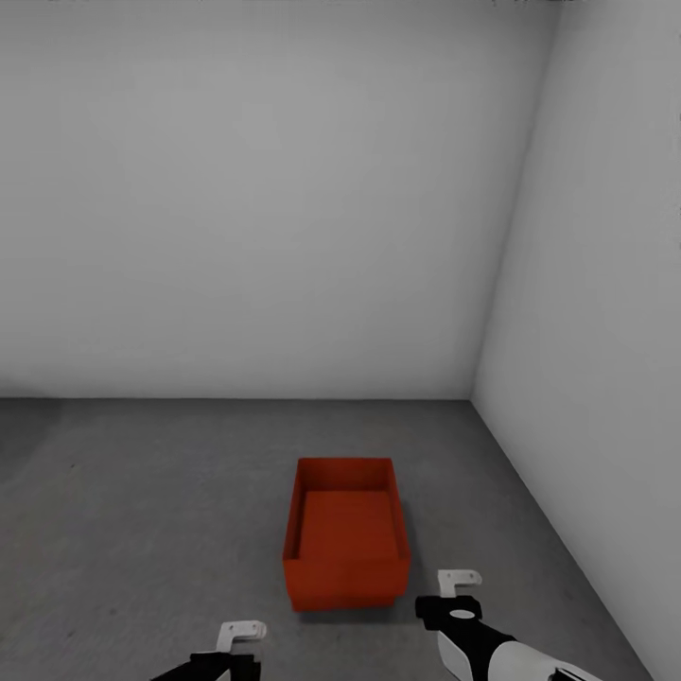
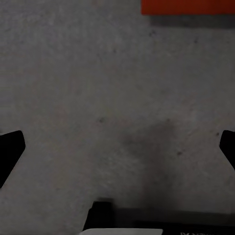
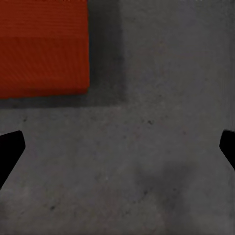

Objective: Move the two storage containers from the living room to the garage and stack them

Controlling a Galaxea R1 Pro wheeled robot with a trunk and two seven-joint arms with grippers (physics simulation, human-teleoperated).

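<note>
Location: we are viewing the garage, with its dark grey floor (image 1: 142,492) meeting plain grey-white walls (image 1: 265,189).
Storage container: we are finding one red-orange storage container (image 1: 346,534) sitting upright and open-topped on the floor, ahead of both grippers and between them, nearer the right one; it looks double-walled, so we cannot tell whether two bins are nested.
Left gripper: the left gripper (image 2: 117,152) is hovering over bare floor, jaws spread wide, gripping nothing.
Right gripper: the right gripper (image 3: 117,152) is likewise standing wide apart and empty, just beside the container's near corner.
Judgement: we are reading both arms as released and clear.
</note>
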